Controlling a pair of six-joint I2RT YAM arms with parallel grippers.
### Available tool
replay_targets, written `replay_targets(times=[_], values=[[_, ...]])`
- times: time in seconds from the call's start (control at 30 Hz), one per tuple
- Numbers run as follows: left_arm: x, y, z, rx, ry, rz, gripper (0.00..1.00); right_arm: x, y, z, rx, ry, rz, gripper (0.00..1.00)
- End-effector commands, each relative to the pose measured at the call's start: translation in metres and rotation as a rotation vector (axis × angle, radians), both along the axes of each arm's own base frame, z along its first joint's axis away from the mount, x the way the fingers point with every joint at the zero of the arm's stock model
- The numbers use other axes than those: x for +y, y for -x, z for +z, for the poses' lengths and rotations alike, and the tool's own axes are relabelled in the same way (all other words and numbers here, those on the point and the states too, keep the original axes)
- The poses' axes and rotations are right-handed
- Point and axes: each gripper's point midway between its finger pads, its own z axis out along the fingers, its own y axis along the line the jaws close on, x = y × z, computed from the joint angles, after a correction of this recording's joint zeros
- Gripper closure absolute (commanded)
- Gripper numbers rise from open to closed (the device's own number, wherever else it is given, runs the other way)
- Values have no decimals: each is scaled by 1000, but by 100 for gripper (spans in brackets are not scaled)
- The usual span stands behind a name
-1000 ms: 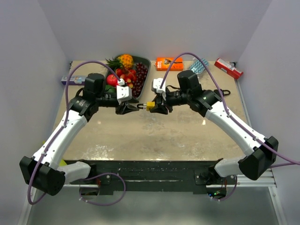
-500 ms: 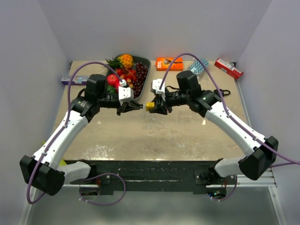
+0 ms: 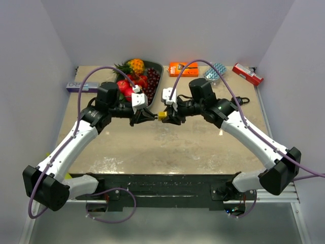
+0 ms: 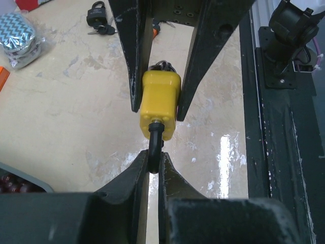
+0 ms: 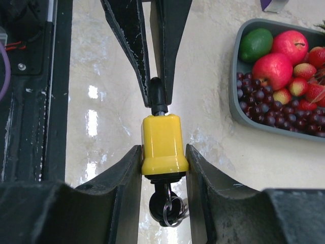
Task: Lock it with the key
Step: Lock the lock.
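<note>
A yellow padlock [image 3: 162, 115] hangs in the air between both grippers above the table's middle. My right gripper [image 5: 163, 158] is shut on the padlock's yellow body [image 5: 163, 143]. A black-headed key sticks out of the padlock's underside between the left fingers. My left gripper [image 4: 153, 161] is shut on the key's black head [image 4: 154, 145], which also shows in the right wrist view [image 5: 157, 94]. In the left wrist view the yellow body [image 4: 159, 104] sits between the right gripper's fingers. In the top view the left gripper [image 3: 147, 116] and right gripper [image 3: 167, 115] meet tip to tip.
A grey tray of fruit [image 3: 157, 66] stands at the back behind the grippers. An orange box [image 3: 179, 67], a blue patterned packet [image 3: 213, 72] and a red box [image 3: 248, 74] lie along the back. Another black padlock with keys [image 4: 99, 16] lies on the table at the right.
Both grippers, now joined by the padlock and its key, have shifted only slightly. The left gripper has closed on the key; the right gripper's hold has not changed.
</note>
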Motion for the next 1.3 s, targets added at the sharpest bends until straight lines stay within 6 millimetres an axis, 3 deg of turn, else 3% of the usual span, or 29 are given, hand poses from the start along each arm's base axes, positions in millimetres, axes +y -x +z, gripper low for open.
replay_targets(times=[0.0, 0.6, 0.73, 0.97, 1.03, 1.1, 1.13, 1.17, 1.23, 1.27], values=[[-34, 18, 28, -78, 124, -152, 100, 42, 15, 46, -124, -159, 144, 100], [-61, 34, 43, -123, 225, -224, 100, 72, 41, 48, -95, -221, 256, 100], [-47, 30, 35, -102, 183, -166, 100, 61, 39, 45, -82, -191, 215, 100], [6, -12, 30, -98, 127, -9, 100, 24, 6, 36, -38, -155, 61, 100], [12, -25, 35, -100, 133, 39, 93, 19, 0, 32, -40, -149, 29, 100], [13, -35, 38, -1, 175, 90, 77, 18, -12, 34, -16, -189, -34, 100], [20, -50, 49, -8, 216, 142, 70, 17, -18, 34, -6, -205, -65, 100], [23, -57, 55, 109, 277, 189, 53, 15, -26, 31, 10, -215, -105, 100], [42, -79, 67, 153, 369, 279, 42, 9, -50, 45, 21, -297, -237, 100], [46, -84, 66, 276, 419, 327, 35, 6, -58, 48, 25, -321, -298, 100]])
